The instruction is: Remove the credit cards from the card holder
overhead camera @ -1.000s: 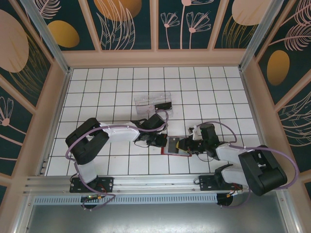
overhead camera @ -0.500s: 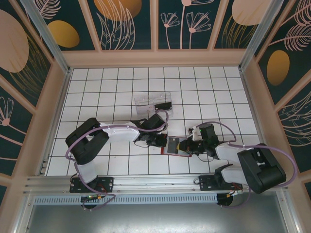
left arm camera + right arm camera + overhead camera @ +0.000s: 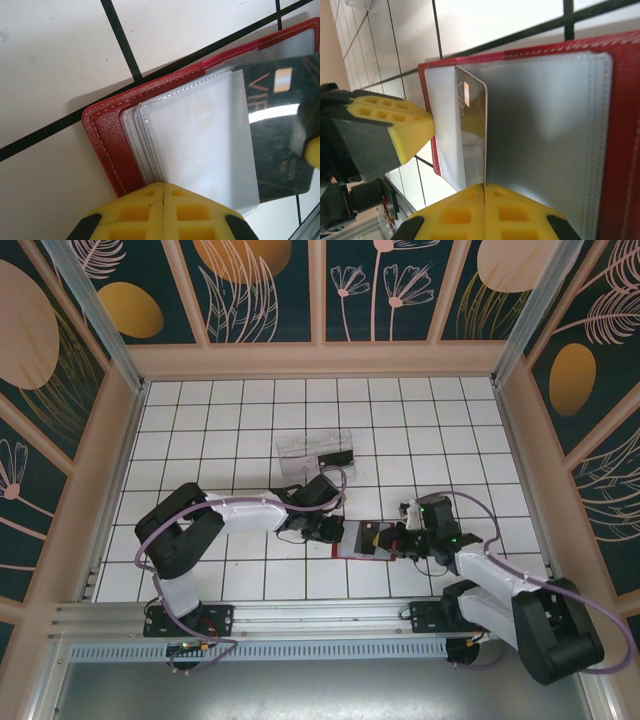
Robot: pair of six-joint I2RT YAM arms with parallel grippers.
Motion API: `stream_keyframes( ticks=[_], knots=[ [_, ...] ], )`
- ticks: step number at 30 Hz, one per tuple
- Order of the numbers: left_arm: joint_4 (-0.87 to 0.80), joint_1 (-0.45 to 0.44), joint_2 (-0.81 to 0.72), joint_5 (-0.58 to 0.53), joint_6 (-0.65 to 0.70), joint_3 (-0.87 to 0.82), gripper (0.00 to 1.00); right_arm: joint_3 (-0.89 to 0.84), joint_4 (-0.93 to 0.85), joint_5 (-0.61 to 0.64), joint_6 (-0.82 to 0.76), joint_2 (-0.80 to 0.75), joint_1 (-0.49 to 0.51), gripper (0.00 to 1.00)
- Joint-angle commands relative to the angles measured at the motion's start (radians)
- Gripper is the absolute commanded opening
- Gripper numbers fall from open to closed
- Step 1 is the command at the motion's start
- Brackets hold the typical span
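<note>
Left arm stretched rightward, low over tiles. Left gripper closed, pinching clear sleeves at card holder left edge. Right arm stretched leftward. Right gripper clamped on credit card, card on edge over grey inner panel. Card holder open flat between grippers. Count: one card holder; one gripped card; second dark card in clear tray.

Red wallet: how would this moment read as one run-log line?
left gripper: shut on card holder | right gripper: shut on credit card | credit card: partly under clear sleeve | card holder: open
</note>
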Motion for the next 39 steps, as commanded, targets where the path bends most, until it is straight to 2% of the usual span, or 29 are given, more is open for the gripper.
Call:
stream_keyframes(
  ticks=[1, 9, 19, 22, 27, 30, 35, 39],
  knots=[
    [-0.093, -0.002, 0.042, -0.039, 0.026, -0.009, 0.00, 0.045, -0.139, 0.065, -0.009, -0.062, -0.015, 0.00],
    [-0.114, -0.002, -0.007, -0.098, 0.031, 0.037, 0.00, 0.157, -0.307, 0.137, -0.017, -0.181, -0.027, 0.00],
    [-0.156, 0.004, -0.197, -0.246, 0.033, 0.090, 0.00, 0.301, -0.261, 0.226, -0.128, -0.159, -0.017, 0.00],
    [-0.155, 0.021, -0.247, -0.259, 0.036, 0.080, 0.00, 0.375, -0.274, 0.257, -0.269, -0.101, 0.013, 0.00],
    [-0.067, 0.095, -0.356, -0.190, 0.017, 0.003, 0.00, 0.553, -0.361, 0.406, -0.564, 0.057, 0.086, 0.00],
    [-0.100, 0.118, -0.377, -0.218, 0.051, 0.002, 0.00, 0.654, -0.380, 0.440, -0.733, 0.142, 0.113, 0.00],
    [-0.142, 0.176, -0.423, -0.254, 0.120, -0.039, 0.00, 0.815, -0.485, 0.472, -1.180, 0.271, 0.192, 0.00],
    [-0.160, 0.246, -0.471, -0.259, 0.175, -0.069, 0.00, 0.919, -0.586, 0.490, -1.467, 0.334, 0.245, 0.00]
  ],
)
